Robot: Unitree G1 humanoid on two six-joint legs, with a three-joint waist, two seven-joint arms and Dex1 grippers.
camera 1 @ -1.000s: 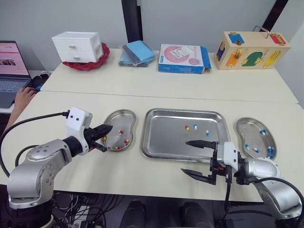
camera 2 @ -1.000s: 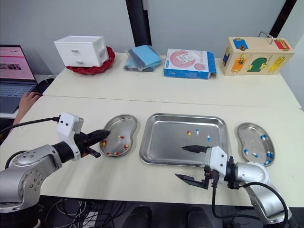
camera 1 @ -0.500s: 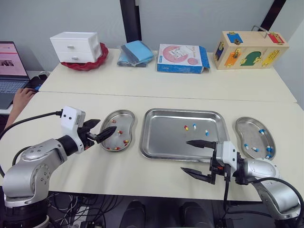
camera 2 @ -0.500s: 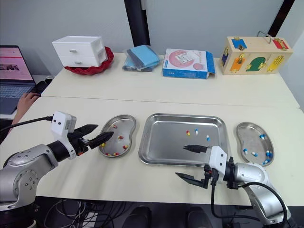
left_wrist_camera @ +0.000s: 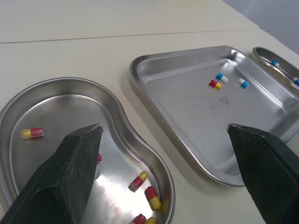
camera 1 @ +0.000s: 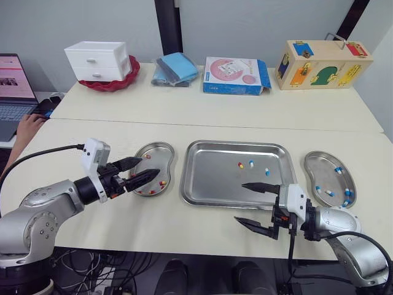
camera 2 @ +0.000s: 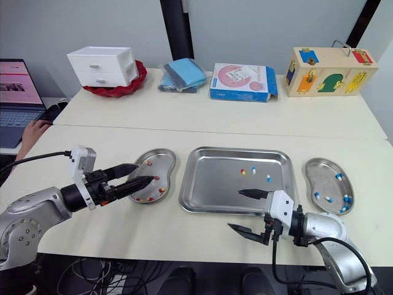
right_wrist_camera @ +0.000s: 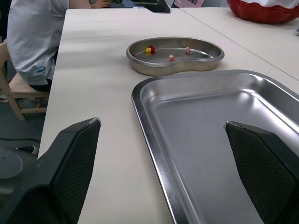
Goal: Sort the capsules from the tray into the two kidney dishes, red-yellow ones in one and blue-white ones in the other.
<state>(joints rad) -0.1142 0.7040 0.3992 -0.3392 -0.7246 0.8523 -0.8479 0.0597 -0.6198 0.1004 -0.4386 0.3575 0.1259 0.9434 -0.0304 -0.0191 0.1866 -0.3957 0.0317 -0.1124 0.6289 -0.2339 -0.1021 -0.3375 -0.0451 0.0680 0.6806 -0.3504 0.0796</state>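
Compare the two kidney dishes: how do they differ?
The left kidney dish holds red-yellow capsules; the right kidney dish holds blue-white capsules. The left kidney dish lies left of the tray, under the open left gripper; the right kidney dish lies right of it. Both are shiny metal, kidney-shaped.

My left gripper (camera 1: 151, 166) sits across the left kidney dish (camera 1: 161, 149), so its fingers (camera 1: 129, 161) hide part of the floor. In the left wrist view one finger covers half of a red capsule (left_wrist_camera: 98, 158), and the right kidney dish (left_wrist_camera: 279, 64) is cut by the edge. In the right wrist view the tray (right_wrist_camera: 210, 130) runs out of the picture and a person (right_wrist_camera: 32, 37) in a grey shirt is cropped at the top. The laptop (camera 1: 11, 86) is cut off, as is the arm behind the hand (camera 1: 27, 126) beside it. I can't count the capsules (camera 1: 348, 196) bunched at the right dish's rim.
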